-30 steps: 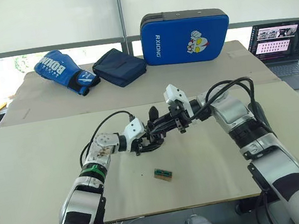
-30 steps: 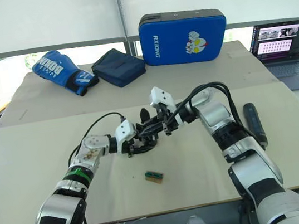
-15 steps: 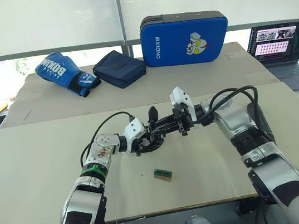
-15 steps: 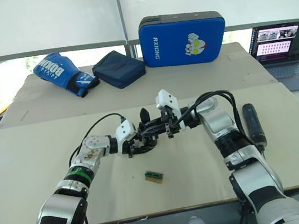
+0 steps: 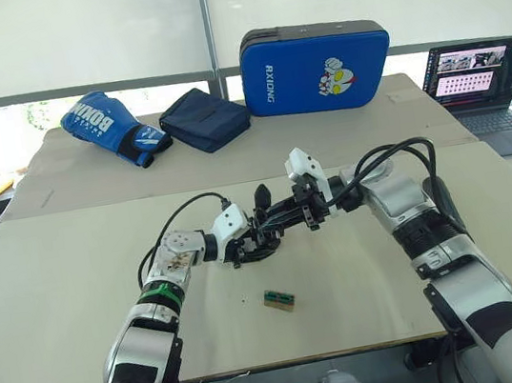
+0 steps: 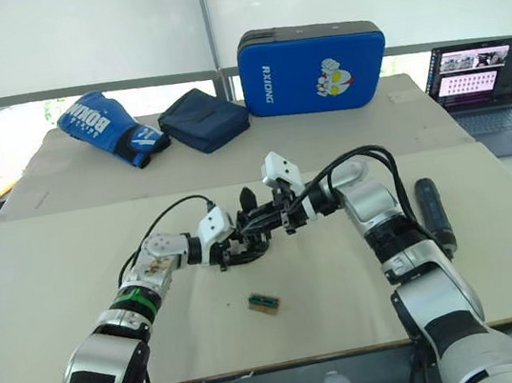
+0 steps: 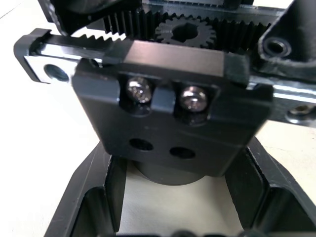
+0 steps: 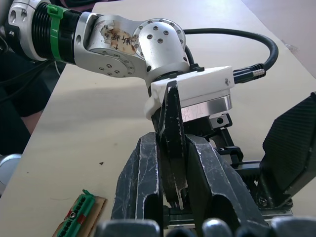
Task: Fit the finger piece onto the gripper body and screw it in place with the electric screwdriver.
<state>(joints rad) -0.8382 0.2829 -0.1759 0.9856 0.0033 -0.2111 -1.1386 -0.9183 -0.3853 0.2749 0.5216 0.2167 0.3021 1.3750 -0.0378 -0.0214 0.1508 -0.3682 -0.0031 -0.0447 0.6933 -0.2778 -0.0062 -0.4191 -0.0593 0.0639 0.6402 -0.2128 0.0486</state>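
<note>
Black finger piece (image 8: 170,143) pinched upright in right gripper (image 8: 173,192), left gripper (image 5: 245,247) clamping gripper body (image 7: 173,123)

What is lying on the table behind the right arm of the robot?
The electric screwdriver lies on the table behind the right forearm, untouched. Its upper end shows; its lower end is covered by the arm, so the bit cannot be seen.

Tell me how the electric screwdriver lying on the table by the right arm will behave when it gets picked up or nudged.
The electric screwdriver is a long round barrel lying flat on the table, so a nudge would probably roll it. It looks rigid, not floppy. Its smooth dark casing may slip in a narrow pinch, so gripping it mid-barrel seems safest.
</note>
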